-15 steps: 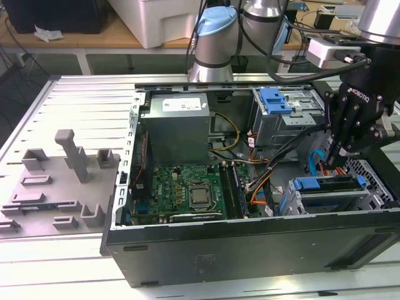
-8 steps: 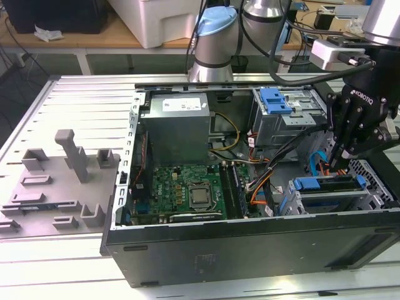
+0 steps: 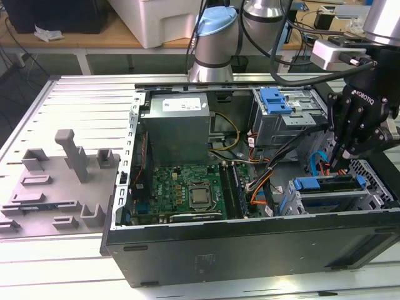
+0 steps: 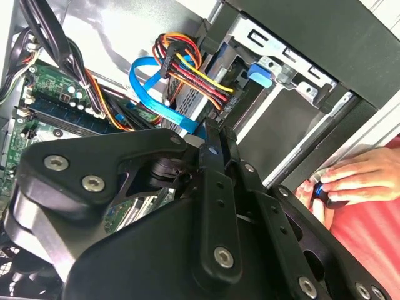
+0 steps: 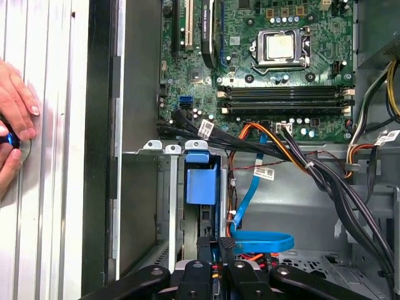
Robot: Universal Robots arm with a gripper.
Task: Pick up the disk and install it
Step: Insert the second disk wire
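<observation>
Slatted metal table (image 3: 75, 100); on it lay an open computer case (image 3: 250, 250) and, toward the exterior view's left, grey fixture blocks (image 3: 59, 181).

We are in a robotics lab or workshop. An open computer case (image 3: 250, 250) lies on a slotted aluminium table (image 3: 75, 100), its motherboard (image 3: 184, 190) and cables (image 5: 275, 150) bare. Grey fixtures (image 3: 69, 169) sit on the table toward the exterior view's left. Behind stands a robot arm (image 3: 215, 37), then a wooden workbench (image 3: 69, 39) with a white bin (image 3: 159, 22).
</observation>
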